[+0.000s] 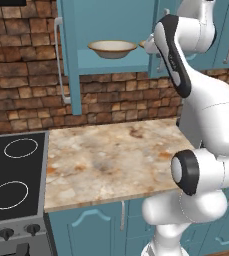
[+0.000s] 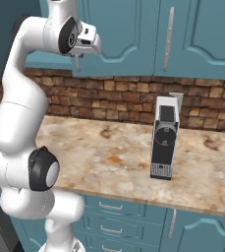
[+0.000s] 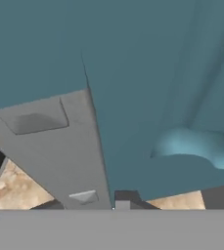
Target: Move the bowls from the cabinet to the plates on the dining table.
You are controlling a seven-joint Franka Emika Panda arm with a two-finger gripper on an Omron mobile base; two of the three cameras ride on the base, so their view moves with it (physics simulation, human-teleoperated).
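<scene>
Two bowls sit on the teal inner shelf of the open cabinet (image 1: 113,30) above the counter. One bowl (image 1: 112,48) is in plain sight in the left base view, cream inside with a tan-brown rim, resting on the shelf between the open door on the left and the robot's arm on the right. Just the edge of the second bowl (image 1: 144,44) shows to its right, mostly hidden behind the arm.

The white arm reaches up to shelf height. In the right base view the gripper (image 2: 77,63) hangs below the wrist in front of a closed teal cabinet door, and its fingers are apart, one on each side of the door's handle. Whether they pinch anything cannot be told; in the hand view the tips (image 3: 114,199) sit close against a teal panel with a raised arch.

Below, a marble counter (image 1: 111,160) runs along a brick wall (image 1: 26,100). A black cooktop (image 1: 13,175) ends the counter on the left. A dark coffee machine (image 2: 164,138) stands upright on the counter to the right.
</scene>
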